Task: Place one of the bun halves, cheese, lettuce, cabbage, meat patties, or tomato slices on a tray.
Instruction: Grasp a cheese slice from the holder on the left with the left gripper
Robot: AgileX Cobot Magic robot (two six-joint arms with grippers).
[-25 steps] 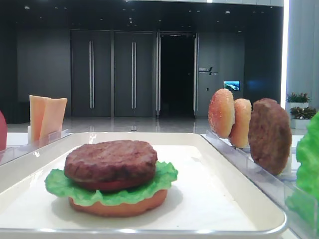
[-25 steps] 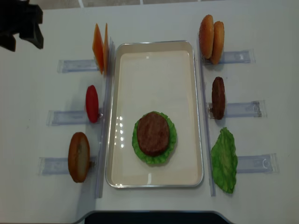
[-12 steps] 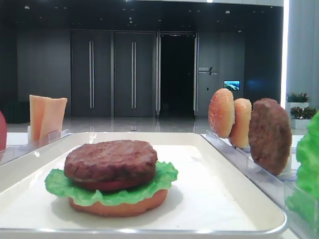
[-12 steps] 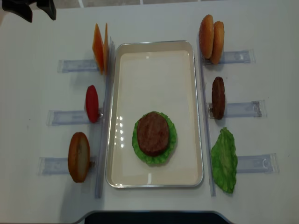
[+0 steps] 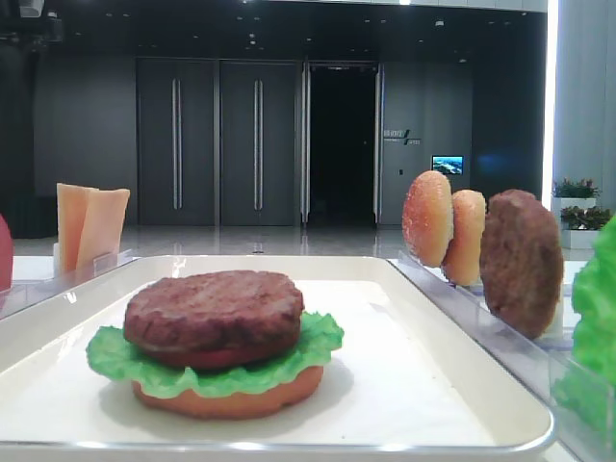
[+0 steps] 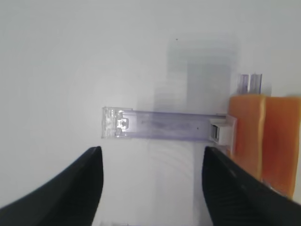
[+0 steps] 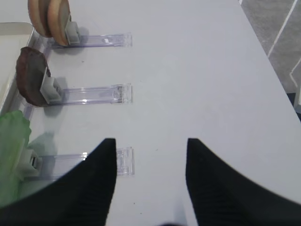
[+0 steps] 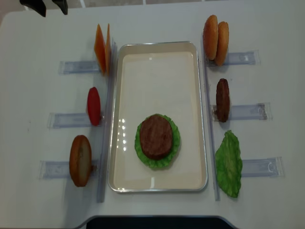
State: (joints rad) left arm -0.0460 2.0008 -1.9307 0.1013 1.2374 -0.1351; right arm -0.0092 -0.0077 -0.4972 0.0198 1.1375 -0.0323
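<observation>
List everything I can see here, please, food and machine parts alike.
tray: one, white, centre of table
stack: one, brown patty on a red tomato slice on green lettuce on an orange-tan bun half, on the tray
cheese: two, orange, rack left of tray, far end
tomato: one, red, left middle rack
bun: one, brown, left near rack
buns: two, golden, right far rack
patty: one, dark brown, right middle rack
lettuce: one, green, right near rack
left hand: black, open, far left corner
right hand: black, open, over bare table
</observation>
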